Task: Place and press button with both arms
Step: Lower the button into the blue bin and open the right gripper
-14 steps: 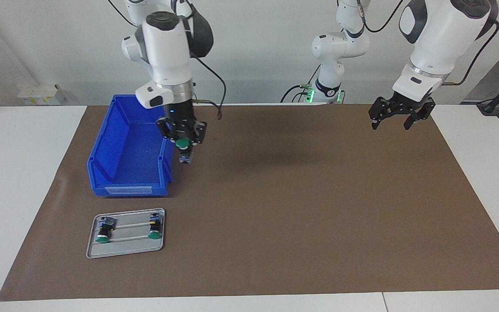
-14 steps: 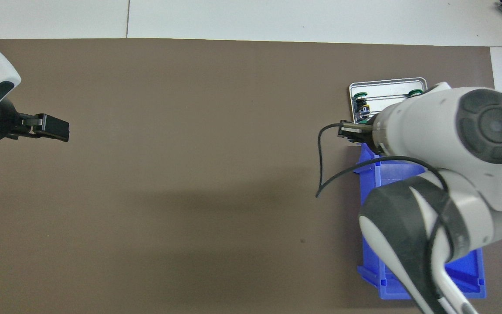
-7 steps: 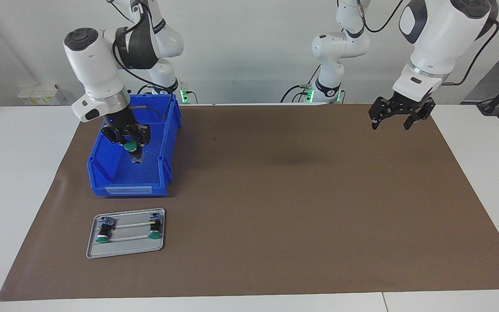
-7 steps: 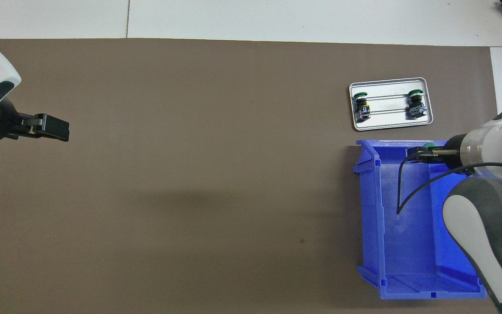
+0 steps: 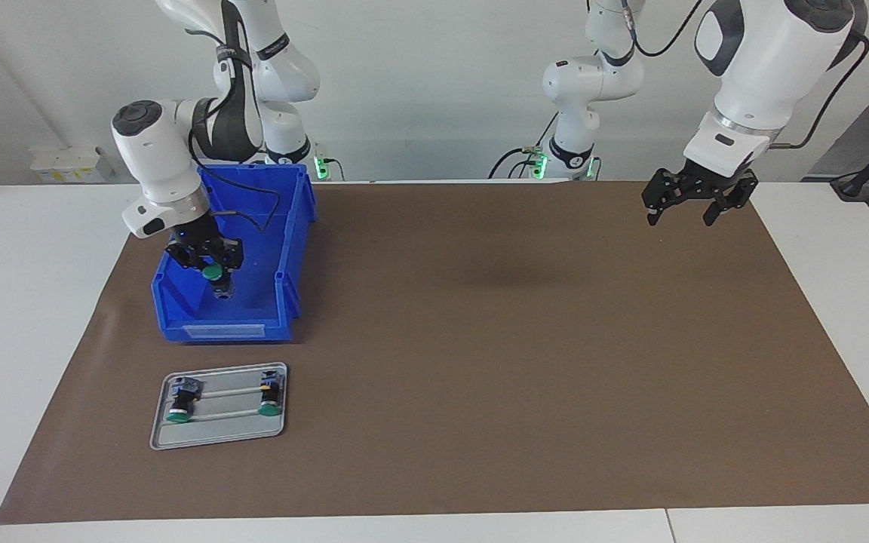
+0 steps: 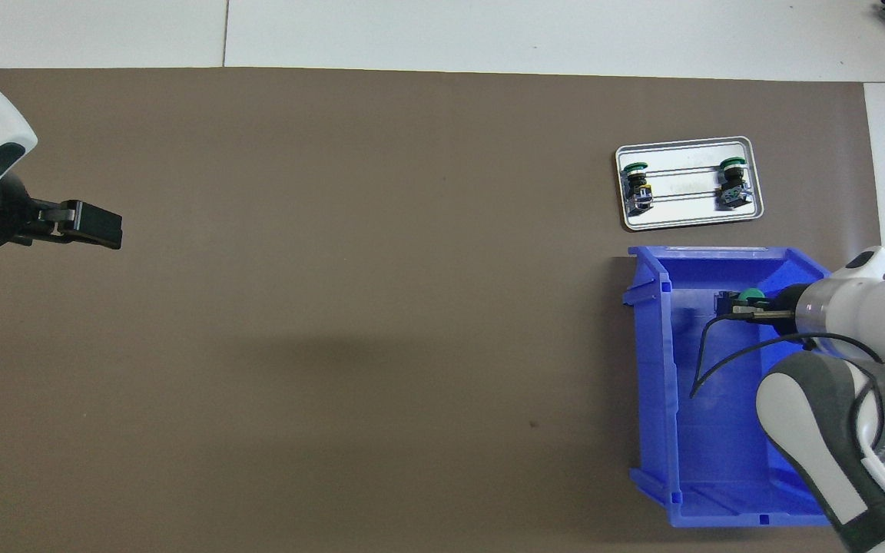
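- Reaching down into the blue storage bin (image 5: pixel 178 298), the right gripper (image 5: pixel 208 264) has its fingertips clamped on the button (image 5: pixel 213 273), whose round green cap faces outward while the dark body hangs below it.
- Seen in the overhead view, the button (image 6: pixel 750 295) sits inside the bin's walls, over the part of the bin floor farther from the robots; whether its body touches the floor cannot be told.
- The blue storage bin (image 6: pixel 654 361) stands on the brown mat (image 5: pixel 525 362) at the right arm's end of the table.
- A small metal tray (image 5: pixel 217 431) lies on the mat just beside the bin, farther from the robots than it.
- Two further green-capped buttons lie on the tray, apart from each other: one with a bluish body (image 5: pixel 180 398) toward the table's edge, one with yellow marks (image 5: pixel 270 397) toward the middle.
- The left gripper (image 5: pixel 685 216) hangs in the air over the mat at the left arm's end of the table, fingers spread wide and holding nothing; this arm waits.
- In the overhead view the left gripper (image 6: pixel 93 226) shows edge-on, well apart from bin and tray.
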`<state>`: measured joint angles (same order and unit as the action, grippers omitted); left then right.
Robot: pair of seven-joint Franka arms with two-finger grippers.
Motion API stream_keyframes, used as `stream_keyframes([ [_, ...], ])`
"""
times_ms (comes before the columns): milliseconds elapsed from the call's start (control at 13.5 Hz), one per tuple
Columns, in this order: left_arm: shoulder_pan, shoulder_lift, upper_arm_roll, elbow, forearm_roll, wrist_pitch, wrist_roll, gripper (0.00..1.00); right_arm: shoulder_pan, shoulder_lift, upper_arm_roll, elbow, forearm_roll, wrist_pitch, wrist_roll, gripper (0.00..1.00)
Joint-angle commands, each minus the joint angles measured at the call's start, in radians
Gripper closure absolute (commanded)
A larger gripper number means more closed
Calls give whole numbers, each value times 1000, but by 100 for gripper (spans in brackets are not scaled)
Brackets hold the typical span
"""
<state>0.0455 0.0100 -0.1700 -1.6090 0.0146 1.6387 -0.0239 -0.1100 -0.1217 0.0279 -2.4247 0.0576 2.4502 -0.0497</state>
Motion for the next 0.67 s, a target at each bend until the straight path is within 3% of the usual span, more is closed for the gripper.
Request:
stream_keyframes([
  [0, 4, -27, 0, -29, 16, 3, -8, 0, -16, 2, 12, -53, 33, 71, -35, 100],
  [370, 4, -27, 0, -29, 16, 3, -8, 0, -13, 66, 12, -62, 33, 142, -30, 100],
  [444, 4, -27, -2, -29, 16, 3, -8, 0, -13, 66, 12, -60, 33, 141, -27, 90],
  [518, 4, -27, 0, -29, 16, 3, -8, 0, -13, 68, 12, -59, 33, 139, -25, 64],
  [592, 4, -27, 0, -29, 16, 3, -8, 0, -14, 71, 12, -53, 33, 136, -27, 30],
])
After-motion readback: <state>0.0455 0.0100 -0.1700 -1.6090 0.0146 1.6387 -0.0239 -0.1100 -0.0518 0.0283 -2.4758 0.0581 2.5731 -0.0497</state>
